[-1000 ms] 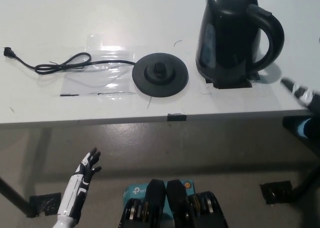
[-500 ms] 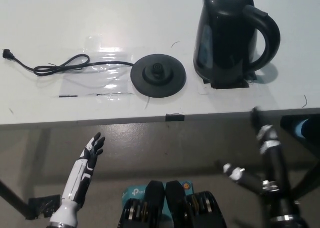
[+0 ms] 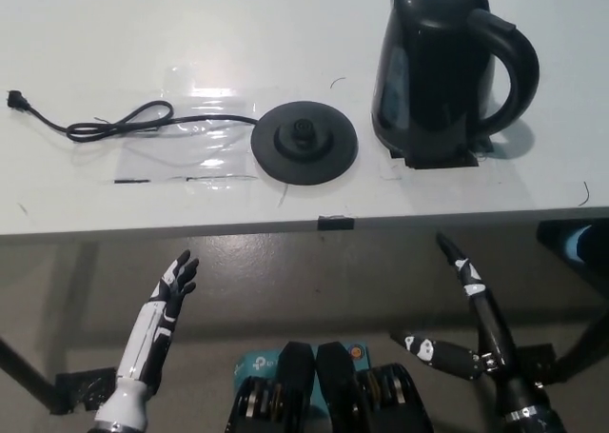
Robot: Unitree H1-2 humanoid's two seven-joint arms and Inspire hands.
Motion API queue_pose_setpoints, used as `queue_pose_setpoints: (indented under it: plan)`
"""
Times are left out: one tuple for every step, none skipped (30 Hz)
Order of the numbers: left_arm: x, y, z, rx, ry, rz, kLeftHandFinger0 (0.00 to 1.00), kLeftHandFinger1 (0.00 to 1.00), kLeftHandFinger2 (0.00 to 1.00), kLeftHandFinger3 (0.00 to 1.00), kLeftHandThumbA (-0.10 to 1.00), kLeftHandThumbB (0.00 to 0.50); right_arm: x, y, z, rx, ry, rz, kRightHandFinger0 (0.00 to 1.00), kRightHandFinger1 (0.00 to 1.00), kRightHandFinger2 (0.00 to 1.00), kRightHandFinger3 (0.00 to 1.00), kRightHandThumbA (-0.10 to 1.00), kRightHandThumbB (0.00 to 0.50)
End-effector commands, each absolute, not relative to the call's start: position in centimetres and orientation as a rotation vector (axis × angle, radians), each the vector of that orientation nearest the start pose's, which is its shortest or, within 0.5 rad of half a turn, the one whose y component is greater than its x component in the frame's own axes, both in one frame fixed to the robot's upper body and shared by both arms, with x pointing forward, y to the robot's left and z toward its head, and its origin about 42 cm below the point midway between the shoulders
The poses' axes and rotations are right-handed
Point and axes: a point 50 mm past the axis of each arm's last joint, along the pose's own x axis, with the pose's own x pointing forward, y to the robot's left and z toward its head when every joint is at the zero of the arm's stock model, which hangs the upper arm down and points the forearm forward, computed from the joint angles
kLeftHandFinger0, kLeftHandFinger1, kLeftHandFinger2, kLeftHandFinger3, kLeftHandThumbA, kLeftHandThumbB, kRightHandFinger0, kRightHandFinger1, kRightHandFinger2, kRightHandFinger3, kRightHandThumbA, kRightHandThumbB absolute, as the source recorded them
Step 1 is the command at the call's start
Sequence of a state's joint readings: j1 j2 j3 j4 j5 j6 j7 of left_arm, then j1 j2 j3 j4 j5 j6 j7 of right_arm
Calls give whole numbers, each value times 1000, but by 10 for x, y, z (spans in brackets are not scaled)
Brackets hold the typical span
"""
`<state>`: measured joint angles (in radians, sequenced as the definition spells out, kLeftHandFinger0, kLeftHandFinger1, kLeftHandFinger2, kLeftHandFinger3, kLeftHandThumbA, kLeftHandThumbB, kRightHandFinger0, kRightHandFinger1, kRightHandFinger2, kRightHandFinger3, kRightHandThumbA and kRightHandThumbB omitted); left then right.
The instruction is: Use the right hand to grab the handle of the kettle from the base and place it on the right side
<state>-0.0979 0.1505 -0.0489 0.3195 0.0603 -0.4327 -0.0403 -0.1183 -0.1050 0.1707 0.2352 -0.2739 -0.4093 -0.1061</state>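
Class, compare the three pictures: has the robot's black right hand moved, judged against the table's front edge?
Yes. The right hand has dropped from the table's right end to below its front edge, near the robot's body, fingers spread.

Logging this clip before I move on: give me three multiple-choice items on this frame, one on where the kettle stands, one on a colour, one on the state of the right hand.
1. Where is the kettle?
A. On the base
B. On the table, right of the base
C. In the right hand

2. What colour is the base?
A. White
B. Red
C. Black

3. What is the right hand doing?
A. Open below the table edge
B. Shut on the handle
C. Resting on the base

Answers: 1 B, the kettle stands on the table beside the bare base. 2 C, the disc is black. 3 A, fingers apart, holding nothing; the left hand likewise.
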Motion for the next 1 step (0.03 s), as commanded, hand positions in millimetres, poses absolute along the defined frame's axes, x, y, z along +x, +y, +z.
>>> queue_pose_setpoints:
  plan:
    - [303, 247, 75, 218, -259, -146, 1000, 1000, 1000, 1000, 1000, 500, 312, -181, 101, -344, -413, 200, 1000, 1000, 1000, 1000, 1000, 323]
